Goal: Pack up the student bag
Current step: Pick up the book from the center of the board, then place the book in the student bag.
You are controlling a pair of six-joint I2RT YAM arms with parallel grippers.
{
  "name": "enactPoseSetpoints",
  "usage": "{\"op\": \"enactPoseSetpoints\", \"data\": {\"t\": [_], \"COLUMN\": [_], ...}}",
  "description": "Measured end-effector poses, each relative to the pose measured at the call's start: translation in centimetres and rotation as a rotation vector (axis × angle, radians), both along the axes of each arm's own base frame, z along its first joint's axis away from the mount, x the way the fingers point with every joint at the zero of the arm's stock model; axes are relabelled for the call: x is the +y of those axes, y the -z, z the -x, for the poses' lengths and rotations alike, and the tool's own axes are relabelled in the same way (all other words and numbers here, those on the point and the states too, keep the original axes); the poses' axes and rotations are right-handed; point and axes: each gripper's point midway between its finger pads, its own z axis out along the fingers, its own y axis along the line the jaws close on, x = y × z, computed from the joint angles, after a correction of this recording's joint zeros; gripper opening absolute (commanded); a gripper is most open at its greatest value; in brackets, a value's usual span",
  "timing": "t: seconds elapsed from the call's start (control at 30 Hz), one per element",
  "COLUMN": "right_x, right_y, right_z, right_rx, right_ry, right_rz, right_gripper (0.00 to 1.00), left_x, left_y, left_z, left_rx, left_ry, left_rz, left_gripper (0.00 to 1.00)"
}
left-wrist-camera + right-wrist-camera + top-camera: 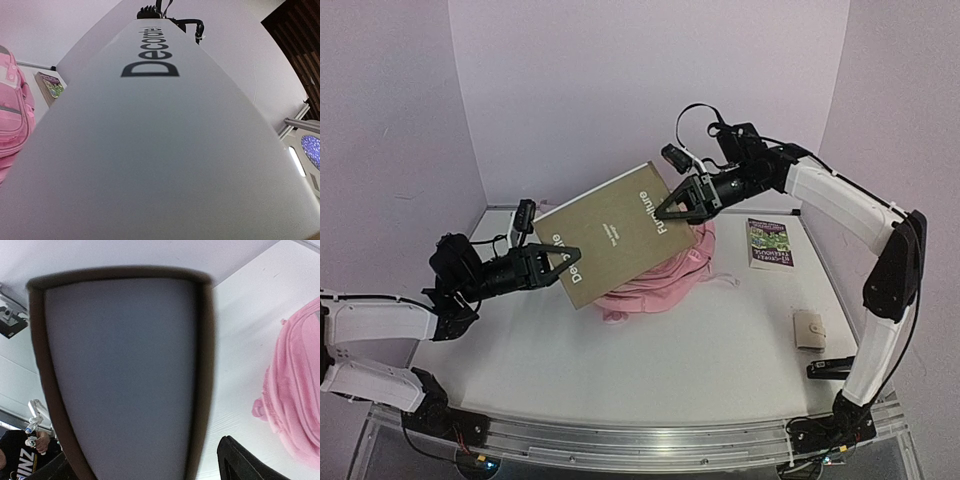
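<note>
Top external: tan book (610,235) over pink student bag (665,287)

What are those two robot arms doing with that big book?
Both arms hold the big book together, the left gripper at one end and the right gripper at the other. It hangs over the pink bag, not inside yet. A smaller book and a beige pouch lie on the table.

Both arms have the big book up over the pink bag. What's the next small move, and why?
Probably lower the book slightly with both arms together. The left gripper and right gripper pinch opposite ends, and it hangs above the student bag, covering most of it, so a one-sided move might twist it loose.
</note>
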Motion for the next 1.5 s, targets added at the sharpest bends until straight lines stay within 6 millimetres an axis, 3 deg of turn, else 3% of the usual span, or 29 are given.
{"op": "enactPoseSetpoints", "data": {"t": [0.2,0.33,0.43,0.57,0.67,0.77,0.9,1.07,1.27,1.33,1.5], "right_x": [-1.1,-2.6,-2.7,-0.3,3.5,7.0,10.0,10.8,10.3,10.0,9.6], "right_y": [0.5,3.3,6.3,10.9,13.9,16.1,18.8,21.3,22.3,22.5,23.0], "right_z": [-6.4,-10.1,-11.5,-10.3,-7.3,-4.7,-3.3,-4.6,-6.7,-7.1,-7.4], "right_rx": [-0.168,-0.301,-0.380,-0.519,-0.635,-0.716,-0.803,-0.866,-0.925,-0.941,-0.954], "right_ry": [0.196,0.331,0.356,0.274,0.147,0.044,-0.032,-0.035,0.004,0.005,0.003], "right_rz": [0.098,0.255,0.372,0.535,0.613,0.649,0.693,0.772,0.849,0.871,0.897], "right_gripper": [0.92,0.81,0.74,0.62,0.59,0.58,0.55,0.54,0.47,0.41,0.13], "left_x": [2.6,6.0,8.9,11.8,13.6,15.3,16.9,17.8,18.0,18.0,18.0], "left_y": [-0.2,-0.5,-0.4,0.6,1.5,2.1,3.1,3.7,4.2,4.3,4.5], "left_z": [-1.7,-2.9,-3.3,-3.6,-3.5,-3.3,-2.9,-2.6,-2.7,-2.7,-2.7], "left_rx": [0.075,0.138,0.181,0.246,0.294,0.327,0.361,0.378,0.393,0.396,0.402], "left_ry": [-0.210,-0.417,-0.557,-0.695,-0.778,-0.844,-0.907,-0.942,-0.952,-0.953,-0.953], "left_rz": [-0.017,-0.016,-0.003,-0.006,-0.017,-0.017,-0.024,-0.042,-0.053,-0.052,-0.054], "left_gripper": [0.22,0.23,0.22,0.22,0.21,0.21,0.21,0.21,0.21,0.21,0.20]}}
